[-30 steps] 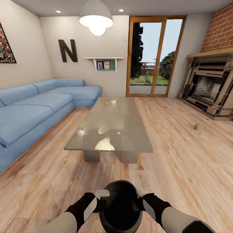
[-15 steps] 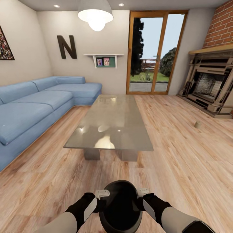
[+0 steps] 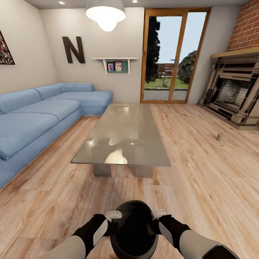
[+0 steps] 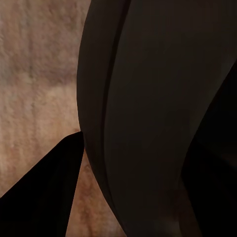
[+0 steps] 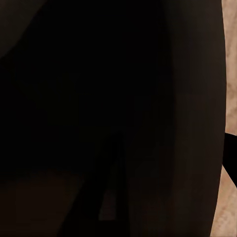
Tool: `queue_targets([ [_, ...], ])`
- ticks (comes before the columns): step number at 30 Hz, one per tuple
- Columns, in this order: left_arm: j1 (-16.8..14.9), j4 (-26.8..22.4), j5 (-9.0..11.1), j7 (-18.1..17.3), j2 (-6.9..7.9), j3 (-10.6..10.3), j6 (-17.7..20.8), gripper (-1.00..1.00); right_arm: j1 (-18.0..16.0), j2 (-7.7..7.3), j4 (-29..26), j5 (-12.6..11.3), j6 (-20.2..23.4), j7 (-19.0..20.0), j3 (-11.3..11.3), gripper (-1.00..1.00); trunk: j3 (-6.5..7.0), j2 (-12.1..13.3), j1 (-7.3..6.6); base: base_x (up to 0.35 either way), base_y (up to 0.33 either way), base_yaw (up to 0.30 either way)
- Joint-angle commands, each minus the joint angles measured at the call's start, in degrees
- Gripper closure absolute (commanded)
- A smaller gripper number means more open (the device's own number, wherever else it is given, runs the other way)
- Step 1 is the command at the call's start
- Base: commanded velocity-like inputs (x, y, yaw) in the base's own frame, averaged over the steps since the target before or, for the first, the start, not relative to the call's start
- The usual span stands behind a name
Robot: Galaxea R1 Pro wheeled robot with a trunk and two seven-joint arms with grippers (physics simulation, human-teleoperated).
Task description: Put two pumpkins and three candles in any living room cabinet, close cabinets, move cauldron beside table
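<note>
The cauldron (image 3: 135,230) sits at 6 o'clock in the head view, black and round, its mouth facing up, held off the floor (image 3: 201,180) between both hands. The left hand (image 3: 114,216) presses its rim from 9 o'clock, the right hand (image 3: 158,214) from 3 o'clock; each touches the pot, but whether the fingers are clenched on the rim or merely pushed against it I cannot tell. In the left wrist view the cauldron's dark curved wall (image 4: 148,113) stands right against the camera, with wood floor (image 4: 39,74) beside it. In the right wrist view the pot's wall (image 5: 123,98) is almost all black, with a strip of floor (image 5: 229,59) at one edge.

The tabletop (image 3: 124,135), glossy grey on two grey legs, lies toward 12 o'clock, apart from the cauldron with bare floor between. A candle (image 3: 219,136) stands on the floor at 2 o'clock, near the fireplace (image 3: 233,97). A blue sofa (image 3: 39,118) runs along 9 to 11 o'clock. At 12 o'clock are a glass door (image 3: 172,57), a wall shelf (image 3: 116,64) and a lamp (image 3: 105,14) overhead.
</note>
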Motion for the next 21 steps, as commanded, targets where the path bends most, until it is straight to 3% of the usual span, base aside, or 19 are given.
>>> queue_targets([
  [1, -0.05, -0.2, 0.03, 0.47, 0.06, 0.3, 0.29, 1.0, -0.03, -0.07, -0.06, -0.36, 0.23, 0.0, 0.36, 1.0, -0.05, -0.03, -0.02, 0.0, 0.0, 0.0],
  [21, -0.05, -0.2, 0.12, 0.47, 0.07, 0.3, 0.28, 1.0, -0.03, -0.07, -0.06, -0.36, 0.15, 0.0, 0.42, 1.0, -1.6, -0.03, -0.02, 0.0, 0.0, 0.0],
])
